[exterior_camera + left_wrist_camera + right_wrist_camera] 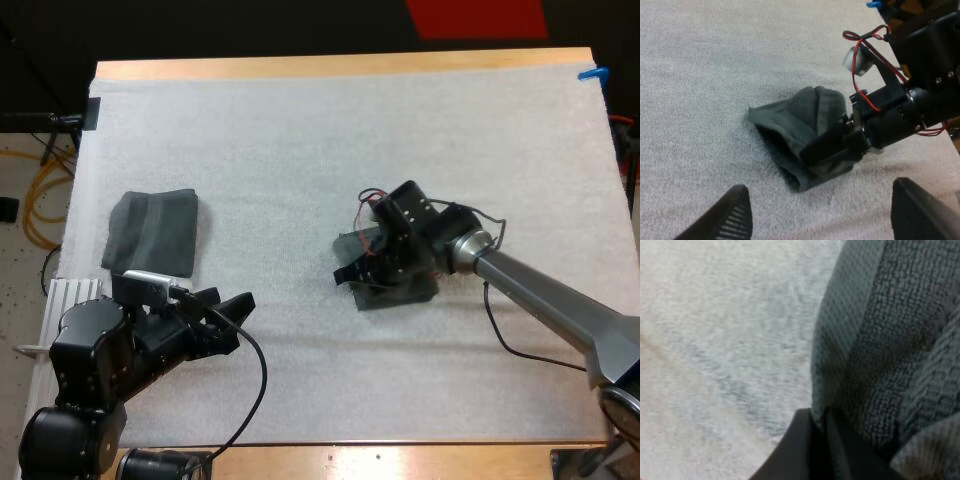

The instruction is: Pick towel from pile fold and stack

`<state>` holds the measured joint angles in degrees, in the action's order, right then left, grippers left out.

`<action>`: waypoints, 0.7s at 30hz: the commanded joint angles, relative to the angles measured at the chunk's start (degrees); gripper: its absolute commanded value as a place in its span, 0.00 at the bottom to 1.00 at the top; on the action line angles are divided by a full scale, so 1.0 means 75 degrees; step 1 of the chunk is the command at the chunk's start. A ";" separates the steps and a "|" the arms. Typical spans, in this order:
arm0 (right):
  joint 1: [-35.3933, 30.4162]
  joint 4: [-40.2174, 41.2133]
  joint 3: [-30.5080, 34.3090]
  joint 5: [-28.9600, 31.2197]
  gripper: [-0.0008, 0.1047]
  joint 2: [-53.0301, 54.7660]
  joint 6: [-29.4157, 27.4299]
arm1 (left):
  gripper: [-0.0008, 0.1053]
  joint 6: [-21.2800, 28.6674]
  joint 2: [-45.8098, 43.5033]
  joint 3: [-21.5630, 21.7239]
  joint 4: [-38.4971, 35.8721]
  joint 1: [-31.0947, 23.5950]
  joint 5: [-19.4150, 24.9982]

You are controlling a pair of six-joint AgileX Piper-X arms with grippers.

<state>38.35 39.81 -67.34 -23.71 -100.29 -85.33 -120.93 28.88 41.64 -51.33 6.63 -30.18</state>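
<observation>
The crumpled dark grey-green cloth towel [790, 120] looks soft and limp, best taken by its edge, where my right gripper [352, 274] pinches it; my left gripper [228, 298] is spread.

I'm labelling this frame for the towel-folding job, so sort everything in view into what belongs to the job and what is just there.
Part of the job:
crumpled towel, pinched at its edge by the right gripper
folded towel, near the mat's left side
left gripper, open, holding nothing

Just there:
white mat
wooden table
</observation>
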 commanded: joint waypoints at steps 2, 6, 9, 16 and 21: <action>0.0024 -0.0129 -0.0053 0.0072 0.01 0.0048 0.0117 | 0.55 -0.0010 -0.0026 0.0073 -0.0022 0.0000 -0.0056; 0.0024 -0.0135 -0.0053 0.0593 0.02 0.0048 0.0152 | 0.55 -0.0010 -0.0026 0.0073 -0.0022 0.0000 -0.0056; 0.0024 -0.0133 -0.0053 0.0615 0.18 0.0048 0.0151 | 0.55 -0.0010 -0.0026 0.0073 -0.0022 0.0000 -0.0056; 0.0024 -0.0133 -0.0286 -0.0319 0.87 0.0302 0.0043 | 0.55 -0.0010 -0.0026 0.0073 -0.0022 0.0000 -0.0056; 0.0024 -0.0004 -0.0684 0.0294 0.88 0.1023 -0.0205 | 0.55 -0.0010 -0.0026 0.0073 -0.0022 0.0000 -0.0056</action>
<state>38.64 39.41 -71.58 -22.21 -94.20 -86.26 -120.93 28.88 41.64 -51.33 6.63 -30.18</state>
